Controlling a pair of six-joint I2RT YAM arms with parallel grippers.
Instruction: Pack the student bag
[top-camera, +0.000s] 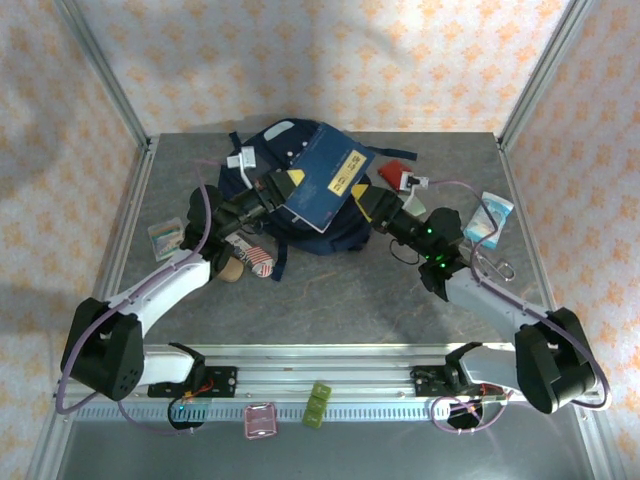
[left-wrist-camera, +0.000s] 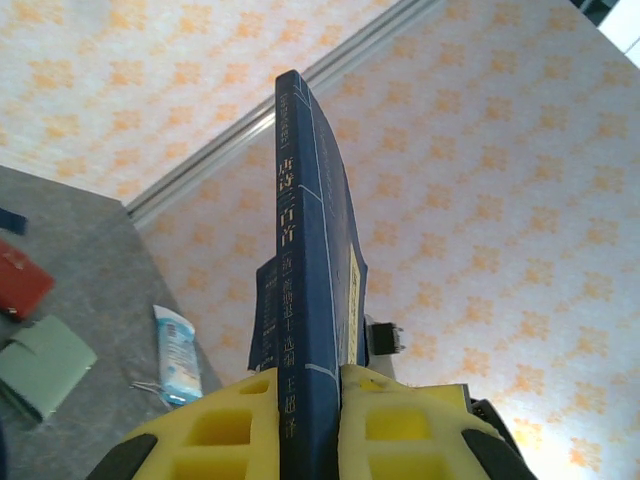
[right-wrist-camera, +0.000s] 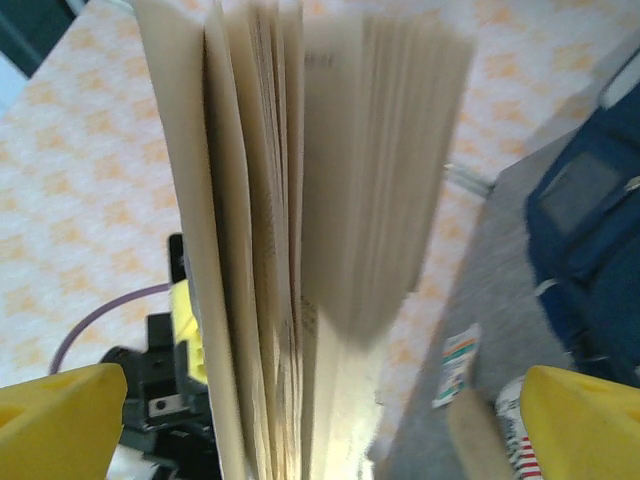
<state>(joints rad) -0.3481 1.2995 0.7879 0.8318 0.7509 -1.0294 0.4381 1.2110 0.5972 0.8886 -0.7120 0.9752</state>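
The student bag (top-camera: 322, 240), navy with a grey-white patch, lies at the table's middle back; it also fills the right edge of the right wrist view (right-wrist-camera: 590, 230). A blue book (top-camera: 325, 180) hangs tilted above it. My left gripper (top-camera: 275, 190) is shut on the book's spine end, and its yellow fingers (left-wrist-camera: 400, 425) press both covers of the book (left-wrist-camera: 310, 280). My right gripper (top-camera: 368, 203) is at the opposite edge and open. Its fingers (right-wrist-camera: 60, 420) stand wide apart, with the fanned pages (right-wrist-camera: 300, 200) between them untouched.
A red item (top-camera: 397, 170) and a pale green case lie right of the bag, with a tissue pack (top-camera: 492, 218) and a metal clip (top-camera: 500, 268) farther right. A card pack (top-camera: 165, 238) and a patterned roll (top-camera: 258, 262) lie to the left. Metal frame posts rise at the back corners.
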